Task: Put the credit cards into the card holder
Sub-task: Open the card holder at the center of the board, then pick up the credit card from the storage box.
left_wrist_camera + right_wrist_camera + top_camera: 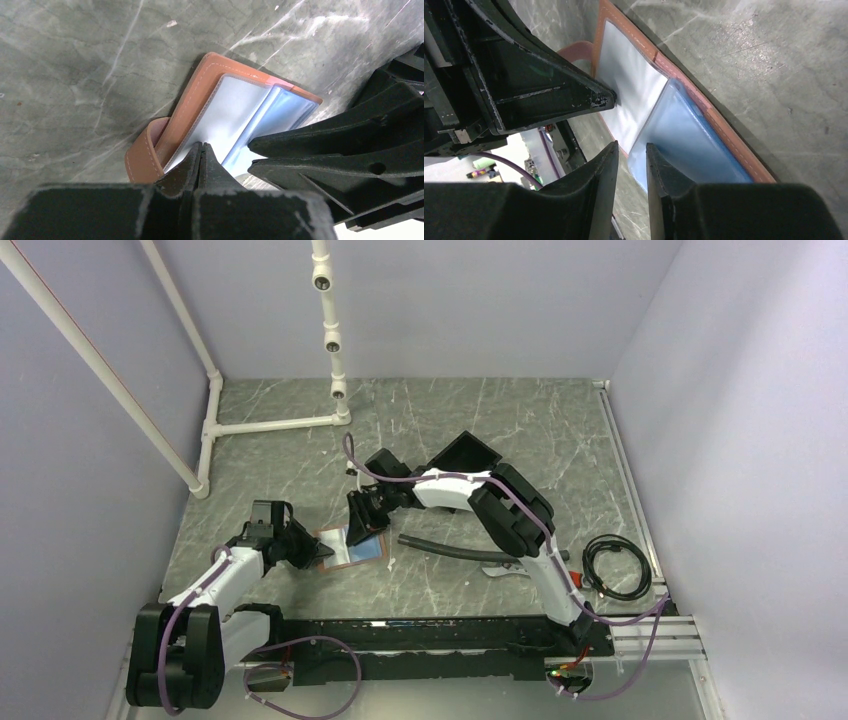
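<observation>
pressing card holder, left claw closed

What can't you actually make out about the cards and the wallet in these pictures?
- Number of cards: too small in the top view. In both wrist views the wallet's shiny sleeves blur any cards.
- Right gripper: in the right wrist view its fingers hide the blue sleeve's near corner, so a grip is unclear.
- Wallet's near edge: in the left wrist view it is hidden behind the shut left gripper.

Soft, even overhead light, faint shadows; glare whitens the open card holder; wrist views blur up close.
</observation>
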{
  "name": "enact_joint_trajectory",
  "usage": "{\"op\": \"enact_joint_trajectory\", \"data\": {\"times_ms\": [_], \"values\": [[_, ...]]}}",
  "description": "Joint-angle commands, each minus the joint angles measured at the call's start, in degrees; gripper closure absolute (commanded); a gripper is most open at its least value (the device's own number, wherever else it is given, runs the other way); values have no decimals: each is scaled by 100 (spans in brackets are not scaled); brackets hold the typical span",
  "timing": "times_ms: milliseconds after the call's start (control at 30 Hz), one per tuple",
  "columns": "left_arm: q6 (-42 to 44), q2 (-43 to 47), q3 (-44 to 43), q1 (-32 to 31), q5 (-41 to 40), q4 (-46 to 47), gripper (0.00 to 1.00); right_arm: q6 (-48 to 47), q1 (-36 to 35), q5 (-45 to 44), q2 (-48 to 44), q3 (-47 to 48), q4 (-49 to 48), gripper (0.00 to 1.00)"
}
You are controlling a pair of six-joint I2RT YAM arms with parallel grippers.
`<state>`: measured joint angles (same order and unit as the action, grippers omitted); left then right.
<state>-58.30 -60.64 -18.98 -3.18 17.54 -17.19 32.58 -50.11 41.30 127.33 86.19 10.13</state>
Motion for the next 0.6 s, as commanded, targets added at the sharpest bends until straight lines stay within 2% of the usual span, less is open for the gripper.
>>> {"op": "enact_joint_trajectory", "data": {"times_ms": [0, 200, 567], "values": [[125, -161, 158, 22, -488, -452, 100, 197, -12, 159, 126, 250, -337, 71], [135, -169, 158, 28, -471, -419, 100, 327, -42, 279, 215, 288, -493, 80], [153, -175, 159, 28, -461, -411, 100, 478, -109, 389, 405, 363, -621, 82]]}}
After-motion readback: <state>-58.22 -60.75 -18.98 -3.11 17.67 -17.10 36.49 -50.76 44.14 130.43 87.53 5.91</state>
